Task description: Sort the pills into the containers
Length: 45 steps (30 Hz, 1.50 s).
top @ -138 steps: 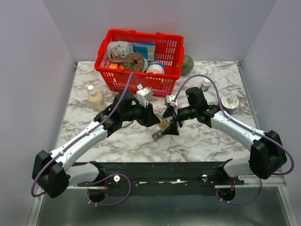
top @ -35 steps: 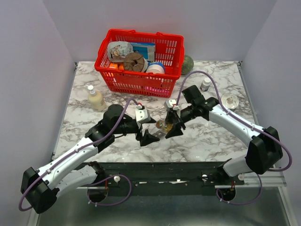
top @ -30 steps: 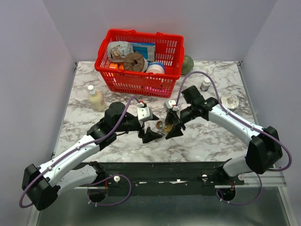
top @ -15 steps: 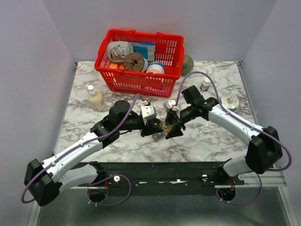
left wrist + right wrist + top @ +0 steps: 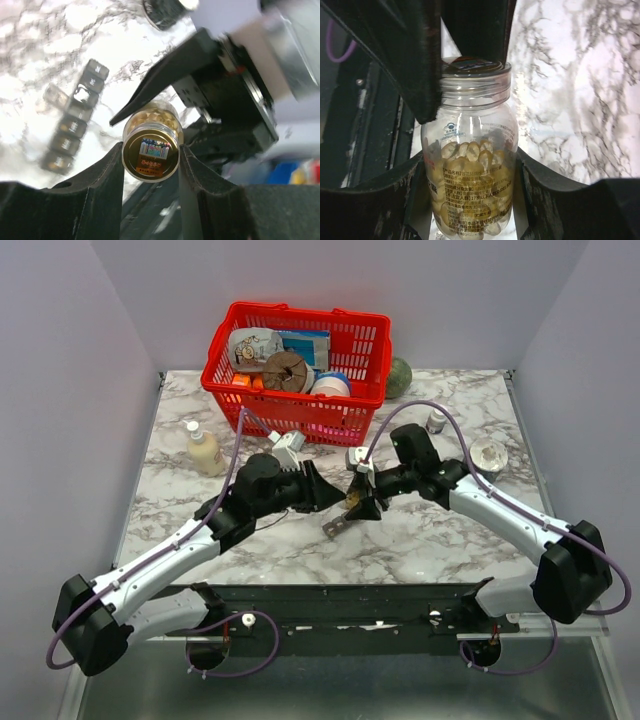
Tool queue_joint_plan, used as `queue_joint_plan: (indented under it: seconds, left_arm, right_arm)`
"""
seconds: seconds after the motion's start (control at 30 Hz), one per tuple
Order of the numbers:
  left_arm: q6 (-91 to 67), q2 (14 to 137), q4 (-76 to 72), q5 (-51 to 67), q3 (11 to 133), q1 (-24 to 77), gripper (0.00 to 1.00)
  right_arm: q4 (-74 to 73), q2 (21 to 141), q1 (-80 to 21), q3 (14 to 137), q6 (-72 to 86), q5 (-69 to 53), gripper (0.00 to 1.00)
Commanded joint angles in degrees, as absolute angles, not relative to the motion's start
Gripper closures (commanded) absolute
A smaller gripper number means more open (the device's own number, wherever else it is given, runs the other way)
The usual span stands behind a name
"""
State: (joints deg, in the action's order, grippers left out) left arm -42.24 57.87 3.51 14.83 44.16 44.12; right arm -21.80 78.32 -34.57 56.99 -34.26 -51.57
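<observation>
Two-arm station, marble-patterned table (image 5: 450, 540).

Right gripper (image 5: 470, 167): clamped on the body of a clear plastic bottle (image 5: 470, 150), one black finger pressed to each side of it. Roughly half filled with yellow pills (image 5: 470, 200); printed label on the front, text too small to read.

Left gripper (image 5: 150, 148): closed on the bottle's round lid (image 5: 151, 152), both fingers against its rim, seen end-on from the left wrist. Small printed sticker on the lid top. Lid turned toward the left arm. One dark finger of the right gripper visible just behind the bottle in that view.

Overhead: both grippers met at mid-table, bottle (image 5: 352, 500) shared between them. Held well above the tabletop.

Long, narrow dark grey plastic strip (image 5: 337, 527) of small square compartments: flat on the table, just beside and nearer the bases than the right gripper, lying at a slant. Same strip at upper left in the left wrist view (image 5: 75, 117), untouched by either gripper. Contents not determinable.

Also on the table: large red mesh basket (image 5: 300, 415) of assorted goods at the far edge; green rounded object (image 5: 399, 377) beside its right end; cream pump bottle (image 5: 203, 448) at far left; small vial (image 5: 436, 420) and white round item (image 5: 489, 453) at far right.
</observation>
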Motion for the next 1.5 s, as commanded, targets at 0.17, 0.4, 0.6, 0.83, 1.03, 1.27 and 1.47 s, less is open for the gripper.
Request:
queue_joint_plan:
  seconds: [0.17,0.4,0.6,0.83,1.03,1.27,1.47]
  left_arm:
    - [-77.9,59.9,6.4,7.3,45.3,44.3,1.00]
    - [-71.9,59.2,8.7,8.7,47.0,43.9,0.28]
    - [-65.8,54.1,5.8,14.1,43.6,39.8,0.01]
    - [-31.4,45.4,3.7,27.8,40.5,34.5,0.01]
    - [3.7,40.3,5.2,43.0,36.6,36.6,0.01]
    - [15.5,45.8,6.7,41.9,40.0,39.9,0.01]
    - [16.5,51.3,5.4,38.6,42.5,41.7,0.04]
  right_arm:
    - [-13.8,77.5,-34.3,55.6,-29.6,-40.3,0.96]
    - [-14.7,77.8,-34.3,56.0,-30.4,-41.7,0.96]
    - [-16.5,78.0,-34.2,56.5,-31.3,-47.2,0.96]
    - [-25.1,80.4,-33.7,59.1,-37.8,-60.6,0.96]
    - [-37.9,85.3,-33.7,64.2,-45.8,-69.3,0.96]
    - [-37.8,85.7,-33.7,64.0,-46.0,-69.3,0.96]
    - [-38.1,85.7,-33.8,64.0,-46.3,-69.3,0.96]
